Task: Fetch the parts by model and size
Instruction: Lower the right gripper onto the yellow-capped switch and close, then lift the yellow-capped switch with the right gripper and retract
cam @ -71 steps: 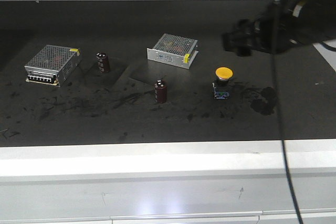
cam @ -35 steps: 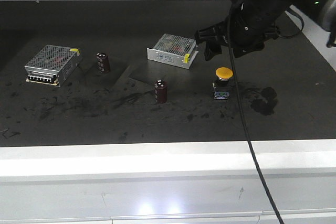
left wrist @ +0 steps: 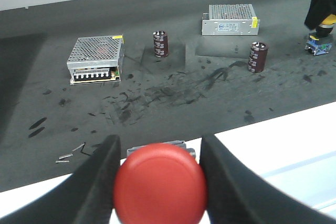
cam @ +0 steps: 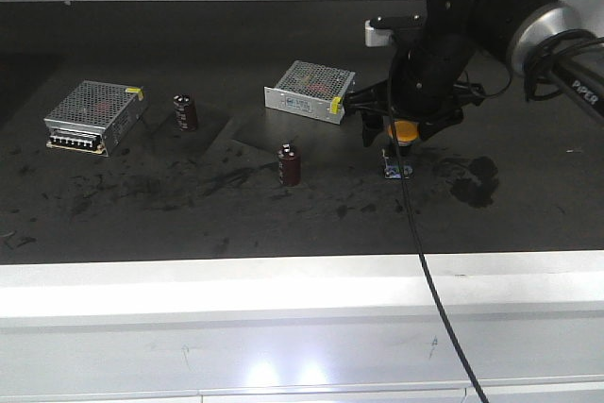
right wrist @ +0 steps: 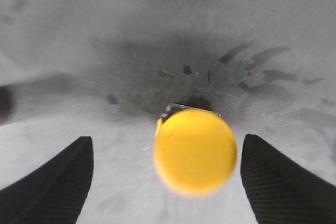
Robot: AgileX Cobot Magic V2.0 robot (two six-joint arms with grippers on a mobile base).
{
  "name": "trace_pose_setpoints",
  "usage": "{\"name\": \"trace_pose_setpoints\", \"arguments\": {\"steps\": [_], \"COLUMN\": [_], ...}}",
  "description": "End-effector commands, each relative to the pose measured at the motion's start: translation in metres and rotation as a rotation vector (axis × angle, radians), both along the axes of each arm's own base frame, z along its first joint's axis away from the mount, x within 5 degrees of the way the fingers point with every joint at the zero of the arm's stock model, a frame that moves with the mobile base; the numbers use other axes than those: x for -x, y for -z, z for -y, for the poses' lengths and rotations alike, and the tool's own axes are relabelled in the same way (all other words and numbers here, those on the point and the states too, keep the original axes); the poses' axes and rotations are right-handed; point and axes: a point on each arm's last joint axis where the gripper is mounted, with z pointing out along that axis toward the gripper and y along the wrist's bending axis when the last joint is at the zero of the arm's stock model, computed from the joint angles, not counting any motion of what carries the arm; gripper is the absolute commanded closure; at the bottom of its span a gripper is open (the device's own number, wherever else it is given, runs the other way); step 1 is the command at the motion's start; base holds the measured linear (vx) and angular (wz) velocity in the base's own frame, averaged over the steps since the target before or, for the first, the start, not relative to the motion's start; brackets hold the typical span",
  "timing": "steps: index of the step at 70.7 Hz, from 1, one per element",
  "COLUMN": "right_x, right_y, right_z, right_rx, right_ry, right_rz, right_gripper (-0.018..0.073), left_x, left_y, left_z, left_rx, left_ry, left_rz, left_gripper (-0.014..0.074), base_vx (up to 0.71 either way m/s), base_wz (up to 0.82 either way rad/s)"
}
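Only the left wrist view shows the left claw (left wrist: 159,146): it is clenched on the red push-button switch (left wrist: 160,183), held above the counter's (cam: 142,214) white front edge. The front view shows neither.

The right wrist view looks straight down on the yellow push-button switch (right wrist: 195,150). The right claw (right wrist: 165,139) is released, its dark fingers (right wrist: 58,182) spread wide at 9 and 3 o'clock of the cap and not touching it.

In the front view the right claw's fingers leave most of that yellow cap and the blue-marked base visible. The switch stands at 3 o'clock of the nearer maroon capacitor (cam: 290,164). The right wrist picture is blurred, and the base is nearly hidden beneath the cap.

Half a second ago the arm hung at 12 o'clock of the switch with the cap fully exposed; it has since come down over it.
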Motion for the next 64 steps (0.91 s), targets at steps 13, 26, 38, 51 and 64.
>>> {"name": "trace_pose_setpoints", "arguments": {"steps": [13,26,38,51,64], "right_x": [-0.002,0.0,0.006,0.025,0.058], "right_y": [-0.025,-0.025,-0.039,-0.085,-0.12], "right_z": [0.006,0.006,0.008,0.015,0.027], "right_rx": [0.014,0.012,0.008,-0.017,-0.014], "right_ry": [0.043,0.042,0.034,0.012,-0.002], "right_rz": [0.108,0.091,0.119,0.252,0.396], "right_gripper": [0.0098,0.0356,0.0575,0.0568,0.0565], "left_x": [-0.002,-0.002,-0.002,-0.002,-0.002], "left_y": [-0.013,-0.013,-0.013,-0.013,-0.013], "left_z": [0.001,0.001,0.001,0.001,0.001], "left_rx": [0.027,0.027,0.027,0.027,0.027], "left_ry": [0.006,0.006,0.006,0.006,0.006], "left_rz": [0.079,0.079,0.079,0.079,0.079], "left_gripper": [0.0602,0.0602,0.0602,0.0602,0.0602], "base_vx": [0.0,0.0,0.0,0.0,0.0], "base_wz": [0.0,0.0,0.0,0.0,0.0]}}
